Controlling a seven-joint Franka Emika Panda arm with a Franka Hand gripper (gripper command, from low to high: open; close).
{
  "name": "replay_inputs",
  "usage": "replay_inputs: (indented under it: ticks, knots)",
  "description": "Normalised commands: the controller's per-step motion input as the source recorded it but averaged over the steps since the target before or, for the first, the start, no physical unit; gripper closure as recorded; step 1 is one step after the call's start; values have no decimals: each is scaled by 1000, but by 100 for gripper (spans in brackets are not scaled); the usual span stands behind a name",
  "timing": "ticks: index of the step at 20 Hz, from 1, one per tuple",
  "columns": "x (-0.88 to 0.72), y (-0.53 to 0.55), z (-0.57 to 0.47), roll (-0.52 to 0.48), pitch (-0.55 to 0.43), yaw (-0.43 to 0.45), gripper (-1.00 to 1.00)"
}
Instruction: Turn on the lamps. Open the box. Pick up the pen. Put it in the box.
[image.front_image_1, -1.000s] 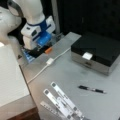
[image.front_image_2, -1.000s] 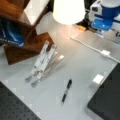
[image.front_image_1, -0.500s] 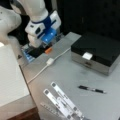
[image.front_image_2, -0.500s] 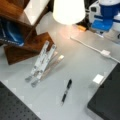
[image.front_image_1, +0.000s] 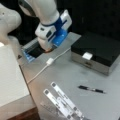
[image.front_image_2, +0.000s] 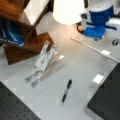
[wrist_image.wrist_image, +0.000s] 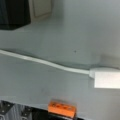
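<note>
A grey table (image.front_image_1: 65, 75) carries the closed box (image.front_image_1: 98, 51) at its far right edge; the pen (image.front_image_1: 91, 89) lies near its front. The gripper (image.front_image_1: 48, 48) hangs over an orange switch (wrist_image.wrist_image: 61, 108) at the far left edge; I cannot tell how its jaws stand.

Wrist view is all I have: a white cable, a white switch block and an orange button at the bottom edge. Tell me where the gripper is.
Observer: In a front view the gripper is up high at the far edge of the table, right over that orange button.
Operator: Now report the pen.
Observer: The pen lies flat on the table, nearer a front view's bottom than the box and apart from it. The box's black lid is down.
</note>
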Motion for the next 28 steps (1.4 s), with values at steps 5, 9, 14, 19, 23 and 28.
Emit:
replay_inputs:
  ticks: [5,9,14,19,23,28]
  knots:
    - [595,-163,-15,400,199,2,-100]
    - [415,-92,-5,333,119,-34,-100]
    - [293,-26,4,352,45,-86,-100]
    - [264,-27,-108,338,-38,-100,-100]
    - [265,-38,-216,283,-93,-91,-100]
    - [231,-6,-210,216,-94,-62,-100]
